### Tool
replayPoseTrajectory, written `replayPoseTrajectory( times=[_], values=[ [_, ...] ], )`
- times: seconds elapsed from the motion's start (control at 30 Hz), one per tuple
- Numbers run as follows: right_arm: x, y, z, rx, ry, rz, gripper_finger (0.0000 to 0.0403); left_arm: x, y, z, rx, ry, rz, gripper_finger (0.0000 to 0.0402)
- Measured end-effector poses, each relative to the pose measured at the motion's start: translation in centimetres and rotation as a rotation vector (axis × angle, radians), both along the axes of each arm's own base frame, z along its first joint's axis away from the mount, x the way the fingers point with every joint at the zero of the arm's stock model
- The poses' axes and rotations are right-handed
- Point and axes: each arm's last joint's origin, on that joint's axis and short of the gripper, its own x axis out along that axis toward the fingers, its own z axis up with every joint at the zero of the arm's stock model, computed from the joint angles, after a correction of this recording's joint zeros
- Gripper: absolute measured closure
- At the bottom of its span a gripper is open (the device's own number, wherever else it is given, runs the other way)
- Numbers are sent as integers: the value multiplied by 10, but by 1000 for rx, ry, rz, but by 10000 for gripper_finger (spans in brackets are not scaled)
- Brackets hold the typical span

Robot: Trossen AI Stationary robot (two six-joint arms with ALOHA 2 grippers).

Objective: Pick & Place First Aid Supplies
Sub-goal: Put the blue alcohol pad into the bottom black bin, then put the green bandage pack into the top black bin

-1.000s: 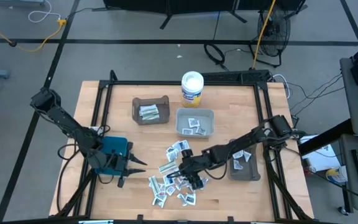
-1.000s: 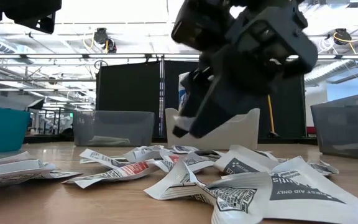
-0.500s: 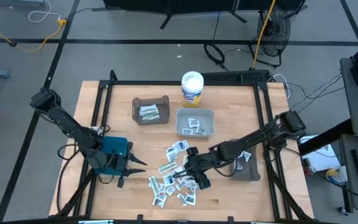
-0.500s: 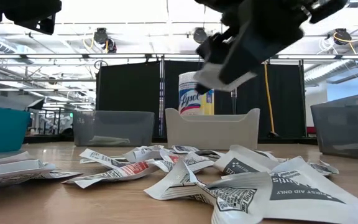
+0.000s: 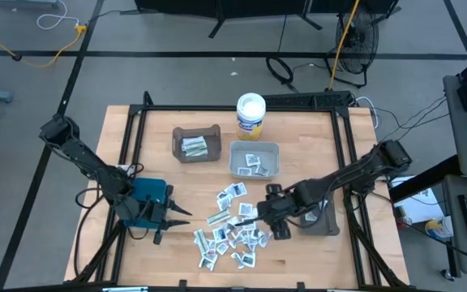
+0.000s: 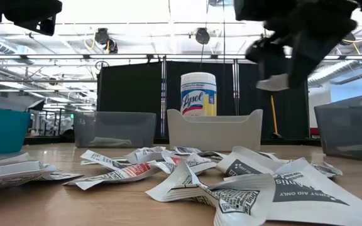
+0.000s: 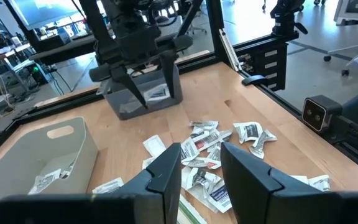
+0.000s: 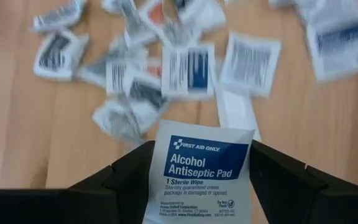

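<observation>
Carry step in hand: right hand [image 8: 197, 180] pinching one alcohol antiseptic pad [image 8: 199, 172] between its fingers, lifted clear above the scattered first aid packets [image 5: 229, 231] on the bench [image 5: 298, 259]. Pad square-ish, slightly taller than wide, held flat between the fingers, its printed face toward the wrist camera and its free edge jutting out past the fingertips. Next move, by judgement: swing over to the dark grey bin [image 5: 319, 212] just beside the hand, then release. Left hand [image 5: 178, 215] parked near the teal bin [image 5: 146, 199], fingers partly spread, empty.
</observation>
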Motion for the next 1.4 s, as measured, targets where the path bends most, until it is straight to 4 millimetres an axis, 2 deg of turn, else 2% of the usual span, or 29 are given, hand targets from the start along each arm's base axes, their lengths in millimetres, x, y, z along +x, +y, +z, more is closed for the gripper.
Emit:
replayPoseTrajectory(
  times=[0.3, 0.53, 0.87, 1.03, 1.17, 1.4],
  values=[
    [-25, -7, 14, -66, 86, -119, 165, 0, 0, 0, -8, 1, 2, 282],
    [-56, -16, 18, -50, 79, -229, 165, 1, -1, -1, -19, 8, 5, 282],
    [-126, -36, -3, 47, 96, -459, 165, 1, -1, -2, -20, 12, 6, 282],
    [-154, -43, -13, 99, 95, -529, 165, 1, -1, -2, -22, 13, 7, 282],
    [-160, -45, -11, 121, 15, -522, 165, 1, 0, -2, -18, 12, 12, 282],
    [-155, -43, -6, 150, -65, -457, 165, 4, 2, -4, -17, 18, 31, 282]
  ],
)
